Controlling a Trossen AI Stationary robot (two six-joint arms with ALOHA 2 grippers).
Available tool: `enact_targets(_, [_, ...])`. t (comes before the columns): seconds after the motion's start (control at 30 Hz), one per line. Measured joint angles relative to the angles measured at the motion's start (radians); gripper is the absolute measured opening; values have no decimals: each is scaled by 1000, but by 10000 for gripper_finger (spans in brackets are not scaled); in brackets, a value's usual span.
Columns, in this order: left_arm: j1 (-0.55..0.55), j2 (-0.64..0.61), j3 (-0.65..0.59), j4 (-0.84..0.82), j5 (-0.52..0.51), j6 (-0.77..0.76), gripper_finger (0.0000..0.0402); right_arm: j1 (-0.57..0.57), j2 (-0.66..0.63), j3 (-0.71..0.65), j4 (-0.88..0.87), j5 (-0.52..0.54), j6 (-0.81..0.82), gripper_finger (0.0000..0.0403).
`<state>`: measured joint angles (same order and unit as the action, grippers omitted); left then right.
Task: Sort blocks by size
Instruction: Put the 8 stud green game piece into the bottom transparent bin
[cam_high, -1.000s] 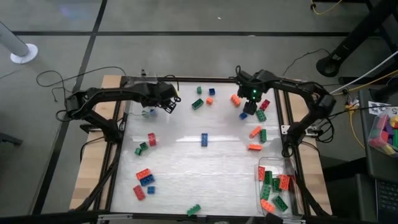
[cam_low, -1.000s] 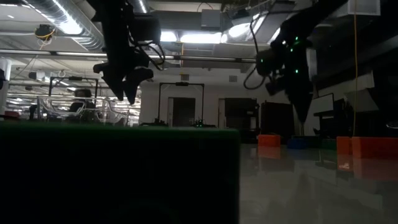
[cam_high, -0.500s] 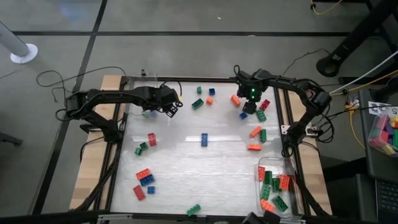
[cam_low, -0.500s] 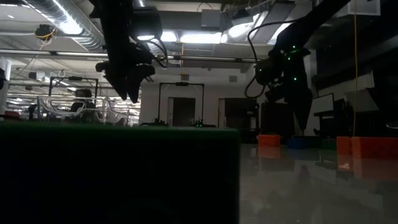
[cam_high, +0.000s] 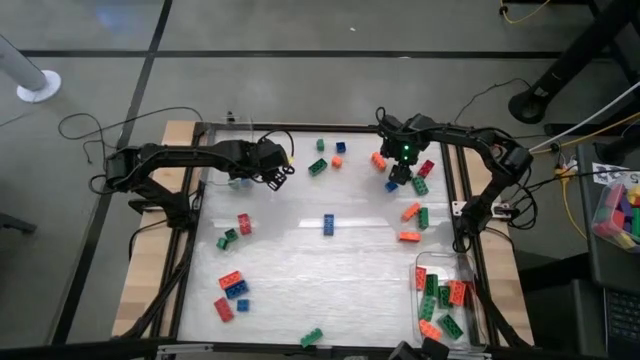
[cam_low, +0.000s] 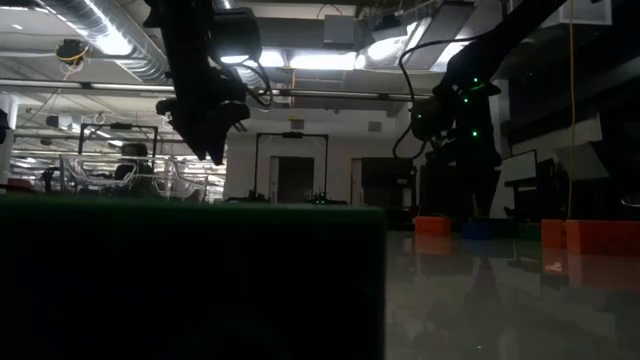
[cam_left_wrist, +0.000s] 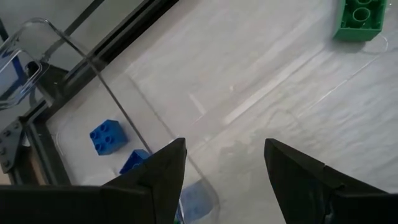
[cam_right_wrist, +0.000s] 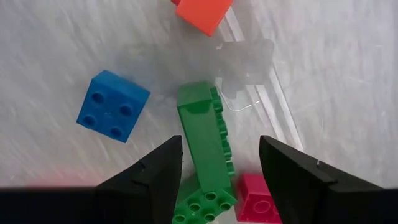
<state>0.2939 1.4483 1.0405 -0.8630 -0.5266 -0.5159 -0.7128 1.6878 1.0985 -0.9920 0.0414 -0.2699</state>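
**Both pincers spread above the far half of the counter**

At the near edge of the counter (cam_high: 300, 275) a single green brick (cam_high: 311, 337) lies alone. In the near right corner a clear tray (cam_high: 418, 265) holds a heap of long red and green bricks. Toward the near left corner lie a red brick (cam_high: 230, 280), a blue brick (cam_high: 236, 291) touching it, a tiny blue square and another red one. Farther in, near the left edge, a red brick (cam_high: 243, 224) lies beside a green pair. A blue brick (cam_high: 328, 225) lies alone about mid-counter. By the right edge are two orange bricks and a green one.

The right pincer (cam_right_wrist: 219, 163) hangs over the far right part with its fingers spread, grasping nothing; a long green brick (cam_right_wrist: 205, 149) lies between them, with a small blue square (cam_right_wrist: 113, 106) beside it, a pink-red brick (cam_right_wrist: 255, 199) touching it and an orange brick (cam_right_wrist: 204, 14) beyond.

The left pincer (cam_left_wrist: 224, 163) is released and empty near the far left corner, beside a clear container (cam_left_wrist: 37, 37) holding small blue squares (cam_left_wrist: 107, 135). More green, blue and orange bricks lie by the far edge.
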Motion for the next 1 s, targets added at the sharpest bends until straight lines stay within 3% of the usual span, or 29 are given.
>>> enact_targets(0.4, [0, 0, 0, 49, 0, 26, 204, 3, 0, 0, -10, 3, 0, 213])
enact_targets(0.67, [0, 0, 0, 75, 0, 26, 204, 90, 0, 1, -10, 3, 100, 213])
enact_targets(0.83, [0, 0, 0, 99, 0, 26, 205, 111, 0, 1, 1, 97, 84, 213])
enact_targets(1.0, [0, 0, 0, 97, 0, 26, 204, 102, 0, -17, 13, 98, 82, 213])
